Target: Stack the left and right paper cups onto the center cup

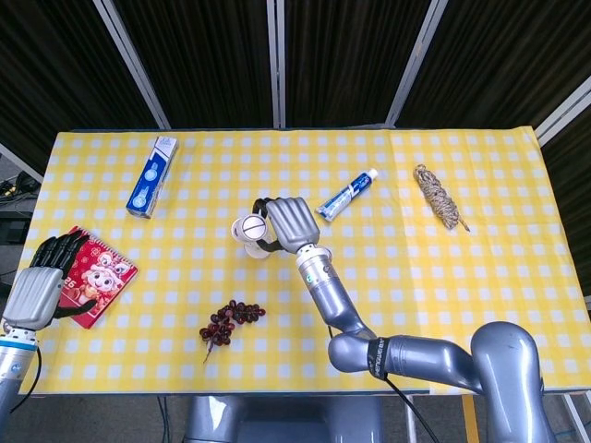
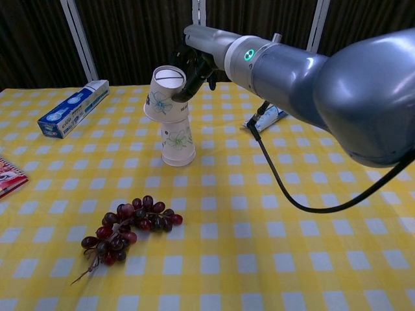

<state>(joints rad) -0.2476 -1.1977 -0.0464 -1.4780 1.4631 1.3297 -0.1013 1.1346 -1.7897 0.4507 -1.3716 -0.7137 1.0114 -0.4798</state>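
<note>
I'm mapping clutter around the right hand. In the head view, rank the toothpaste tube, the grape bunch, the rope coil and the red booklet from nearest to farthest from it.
From the right hand:
1. Toothpaste tube, just to its right, toward the far edge.
2. Grape bunch, toward the near edge, slightly left.
3. Rope coil, far right.
4. Red booklet, far left, by the left hand.

The tablecloth [image 2: 311, 259] is a smooth yellow-and-white checked sheet with a slight sheen. Both paper cups, the held cup [image 2: 162, 95] and the standing cup [image 2: 177, 144], are matt white with printed flowers. The right arm [image 2: 305, 71] is glossy grey metal or plastic. The grapes [image 2: 126, 227] shine dark red. The rope [image 1: 439, 196] looks rough and fibrous.
</note>
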